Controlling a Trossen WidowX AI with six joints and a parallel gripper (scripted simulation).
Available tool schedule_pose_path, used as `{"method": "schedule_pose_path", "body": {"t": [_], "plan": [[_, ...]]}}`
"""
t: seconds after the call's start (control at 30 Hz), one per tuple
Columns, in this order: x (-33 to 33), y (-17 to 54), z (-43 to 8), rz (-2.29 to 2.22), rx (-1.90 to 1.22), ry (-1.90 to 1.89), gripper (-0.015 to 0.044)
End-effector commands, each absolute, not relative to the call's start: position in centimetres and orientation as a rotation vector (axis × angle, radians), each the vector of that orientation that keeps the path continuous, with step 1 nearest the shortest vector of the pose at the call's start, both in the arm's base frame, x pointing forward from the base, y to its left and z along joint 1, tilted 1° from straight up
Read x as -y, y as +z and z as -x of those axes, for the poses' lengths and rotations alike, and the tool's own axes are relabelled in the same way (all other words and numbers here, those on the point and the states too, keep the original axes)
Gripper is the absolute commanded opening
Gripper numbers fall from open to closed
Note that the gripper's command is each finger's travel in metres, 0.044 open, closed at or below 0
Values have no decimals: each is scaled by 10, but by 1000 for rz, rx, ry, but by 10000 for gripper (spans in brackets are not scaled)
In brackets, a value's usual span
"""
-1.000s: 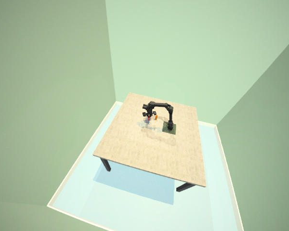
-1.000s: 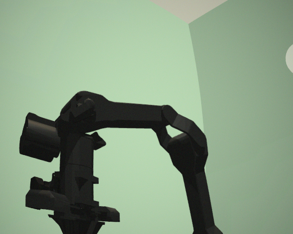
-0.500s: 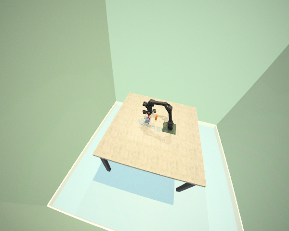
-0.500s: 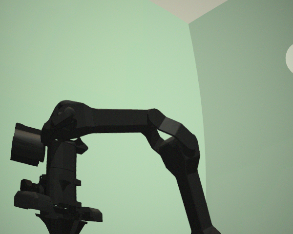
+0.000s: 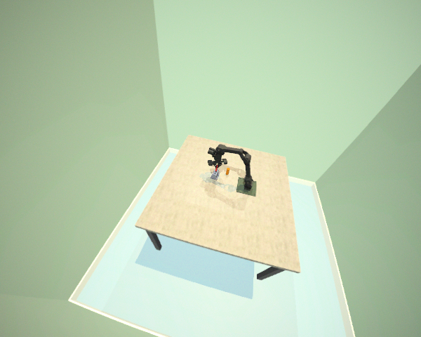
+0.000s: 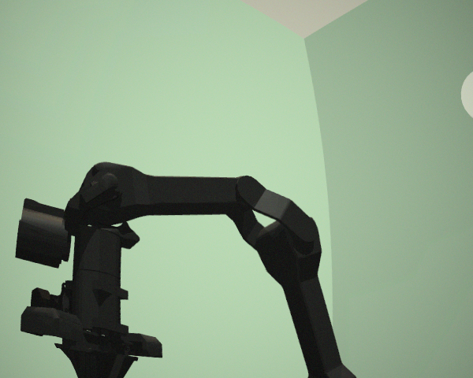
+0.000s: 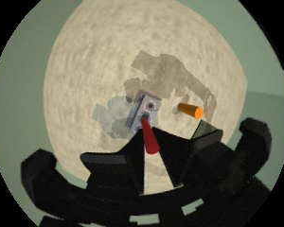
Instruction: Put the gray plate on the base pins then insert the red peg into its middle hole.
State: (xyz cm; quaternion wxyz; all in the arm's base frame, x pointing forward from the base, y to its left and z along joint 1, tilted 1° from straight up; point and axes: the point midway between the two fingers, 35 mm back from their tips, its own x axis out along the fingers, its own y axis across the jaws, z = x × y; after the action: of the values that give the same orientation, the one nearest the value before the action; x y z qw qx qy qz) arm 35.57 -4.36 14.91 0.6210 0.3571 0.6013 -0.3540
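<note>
The gray plate [image 5: 215, 175] [image 7: 144, 107] looks flat on the base [image 7: 134, 113], whose edge shows along the plate's left side in the wrist view. One pin shows in a ring at the plate's far end; the near end is partly hidden by the peg and a fingertip. My gripper [image 5: 217, 166] [image 7: 147, 130] is shut on the red peg [image 5: 216, 168] [image 7: 150, 139], which points down. In the wrist view the peg's lower end overlaps the plate's middle hole; whether it has entered the hole cannot be told. The exterior view cuts off the fingertips.
An orange cylinder [image 5: 227, 171] [image 7: 190, 111] stands on the table [image 5: 203, 213] beside the plate, on the side toward the arm's foot. The arm's foot stands on a dark green mount [image 5: 241, 187]. The forearm [image 5: 232, 149] [image 6: 191, 195] arches above the cylinder's side of the table.
</note>
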Motion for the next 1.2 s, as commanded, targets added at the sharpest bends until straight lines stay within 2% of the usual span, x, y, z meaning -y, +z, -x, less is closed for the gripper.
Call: {"method": "schedule_pose_path", "body": {"t": [0.0,1.17], "plan": [[44,151,-356,-815,-1380,-808,0],[45,134,-357,-815,-1380,-808,0]]}}
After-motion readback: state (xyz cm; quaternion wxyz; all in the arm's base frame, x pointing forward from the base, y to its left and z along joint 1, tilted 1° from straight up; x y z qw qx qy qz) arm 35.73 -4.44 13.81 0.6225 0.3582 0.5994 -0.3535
